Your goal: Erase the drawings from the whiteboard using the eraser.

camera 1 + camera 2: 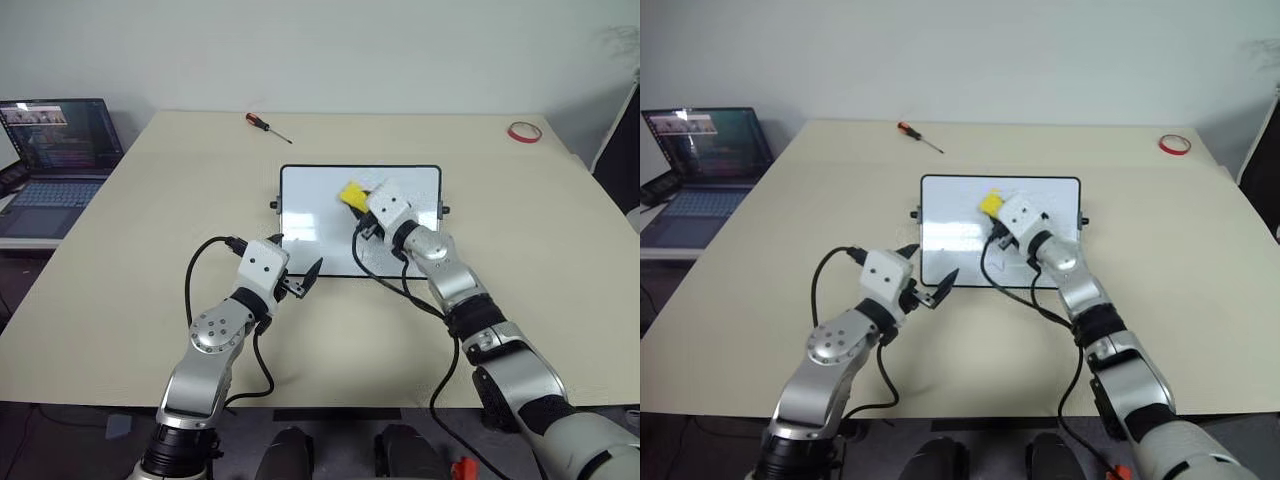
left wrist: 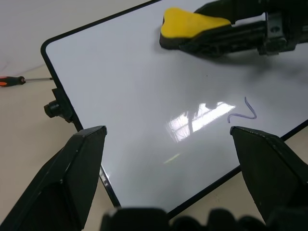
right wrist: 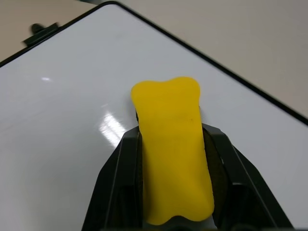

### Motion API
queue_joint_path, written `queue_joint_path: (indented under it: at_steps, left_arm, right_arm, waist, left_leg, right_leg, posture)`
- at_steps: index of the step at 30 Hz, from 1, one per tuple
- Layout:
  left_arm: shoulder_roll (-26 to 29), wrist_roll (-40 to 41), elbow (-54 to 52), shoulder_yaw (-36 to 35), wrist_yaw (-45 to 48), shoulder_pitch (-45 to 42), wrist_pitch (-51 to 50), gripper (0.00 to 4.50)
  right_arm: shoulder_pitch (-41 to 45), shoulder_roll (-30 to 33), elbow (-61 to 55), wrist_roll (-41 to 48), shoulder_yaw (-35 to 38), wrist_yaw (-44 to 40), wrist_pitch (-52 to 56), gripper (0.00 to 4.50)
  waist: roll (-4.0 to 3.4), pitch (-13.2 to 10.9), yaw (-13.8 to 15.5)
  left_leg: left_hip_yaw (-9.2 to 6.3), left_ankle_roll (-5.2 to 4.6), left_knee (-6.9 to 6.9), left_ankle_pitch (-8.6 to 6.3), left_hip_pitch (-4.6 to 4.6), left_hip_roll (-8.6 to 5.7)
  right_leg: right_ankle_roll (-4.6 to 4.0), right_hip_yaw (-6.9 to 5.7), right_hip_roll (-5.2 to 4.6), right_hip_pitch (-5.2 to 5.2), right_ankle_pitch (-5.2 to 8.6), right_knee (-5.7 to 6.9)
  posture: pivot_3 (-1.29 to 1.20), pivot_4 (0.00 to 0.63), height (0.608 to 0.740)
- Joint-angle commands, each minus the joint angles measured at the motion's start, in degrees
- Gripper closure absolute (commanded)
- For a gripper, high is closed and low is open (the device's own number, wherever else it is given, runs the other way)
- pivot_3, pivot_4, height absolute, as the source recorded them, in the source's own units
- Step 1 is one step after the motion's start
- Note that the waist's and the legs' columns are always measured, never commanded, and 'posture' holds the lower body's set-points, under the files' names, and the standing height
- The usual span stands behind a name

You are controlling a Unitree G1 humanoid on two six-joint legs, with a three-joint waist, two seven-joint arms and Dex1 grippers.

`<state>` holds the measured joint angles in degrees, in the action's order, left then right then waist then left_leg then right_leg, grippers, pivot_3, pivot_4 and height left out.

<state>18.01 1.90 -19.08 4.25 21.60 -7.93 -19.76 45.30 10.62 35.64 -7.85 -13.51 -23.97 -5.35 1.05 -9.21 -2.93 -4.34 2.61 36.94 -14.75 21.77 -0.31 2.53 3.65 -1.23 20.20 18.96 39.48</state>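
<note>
Right gripper (image 3: 173, 144) clamped on yellow eraser (image 3: 171, 144), fingers either side; eraser over far-middle part of whiteboard (image 1: 310, 200), whether dark underside touches surface unclear; left gripper (image 2: 168, 139) fingers spread wide, holding nothing, poised at board's near left corner; small blue squiggle (image 2: 243, 113) on board near its near edge; board flat on beige table (image 1: 150, 250); red-handled screwdriver (image 1: 268, 126) beyond board; red tape ring (image 1: 524, 131) far right; laptop (image 1: 55, 160) off left side.
</note>
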Motion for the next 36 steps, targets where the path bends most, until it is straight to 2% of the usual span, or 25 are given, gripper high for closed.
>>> queue_joint_path:
  at_steps: [1,7,13,16,25,29,31,36]
  left_arm:
    - [0.0,0.38,-0.95,-0.24,0.07,-0.61,0.83,0.0]
    - [0.14,0.3,-0.8,-0.54,0.12,-0.46,0.99,0.0]
    - [0.14,0.35,0.1,-0.35,0.45,-1.35,1.39,0.0]
    - [0.03,0.4,0.97,-0.32,0.55,-2.71,1.57,0.0]
    - [-0.08,0.57,1.57,0.01,0.84,-3.47,1.93,0.0]
    - [0.94,1.18,-0.26,-0.4,2.12,-2.64,2.44,0.0]
    - [1.29,1.48,-0.77,-0.79,2.54,-2.25,2.85,0.0]
    - [2.85,2.73,-3.04,-0.7,5.01,2.01,3.5,0.0]
  right_arm:
    - [-2.59,2.46,1.56,-2.08,-0.71,-1.52,5.94,3.21]
    - [-0.38,4.64,5.42,-2.11,2.71,4.9,6.66,3.21]
    - [2.04,5.1,9.02,-1.22,5.03,10.37,4.06,3.21]
    - [2.02,5.3,9.39,-1.3,5.55,12.06,3.48,3.21]
    - [-0.83,3.49,2.93,3.33,6.8,7.94,1.99,3.21]
    - [-6.58,3.5,-13.19,10.12,8.24,0.23,8.45,3.21]
    - [-7.92,4.42,-19.62,12.48,9.23,-1.71,14.75,3.21]
    - [-14.87,9.11,-38.95,22.17,14.52,-5.43,32.55,3.21]
  waist:
    - [0.0,0.0,0.0]
    - [0.01,0.01,0.76]
    - [-0.02,-0.1,1.28]
    - [-0.01,-0.1,1.27]
    - [0.0,-0.13,1.25]
    - [-0.04,-0.19,1.1]
    - [-0.09,-0.21,1.07]
    - [-0.11,-0.23,1.27]
  left_leg:
    - [0.0,0.0,0.0,0.0,-0.01,0.0]
    - [-0.1,-0.01,0.05,0.01,-0.13,-0.04]
    - [-0.21,-0.15,0.01,0.12,-0.87,-0.03]
    - [-0.21,-0.15,0.01,0.12,-0.9,-0.03]
    - [-0.18,-0.15,-0.06,0.11,-0.83,-0.03]
    - [-0.16,-0.12,-0.13,0.09,-0.55,-0.02]
    - [-0.15,-0.11,-0.12,0.09,0.13,-0.01]
    - [-0.14,-0.09,-0.11,0.1,1.25,0.03]
  right_leg:
    - [0.0,0.0,0.0,-0.01,0.0,0.0]
    - [0.03,-0.09,0.0,-0.21,-0.03,-0.06]
    - [0.03,-0.17,-0.02,-0.9,-0.14,-0.55]
    - [0.03,-0.16,-0.03,-0.93,-0.14,-0.57]
    - [0.03,-0.15,-0.06,-0.97,-0.14,-0.6]
    - [0.03,-0.13,-0.05,-0.86,-0.14,-0.6]
    - [0.03,-0.12,-0.05,-0.12,-0.17,-0.5]
    - [0.03,-0.12,-0.07,0.97,-0.18,-0.51]
  posture:
    - [0.0,0.15,0.74]
    - [0.0,0.15,0.74]
    - [0.0,0.15,0.74]
    - [0.0,0.15,0.74]
    - [0.0,0.15,0.74]
    - [0.0,0.15,0.74]
    - [0.0,0.15,0.74]
    - [0.0,0.15,0.74]
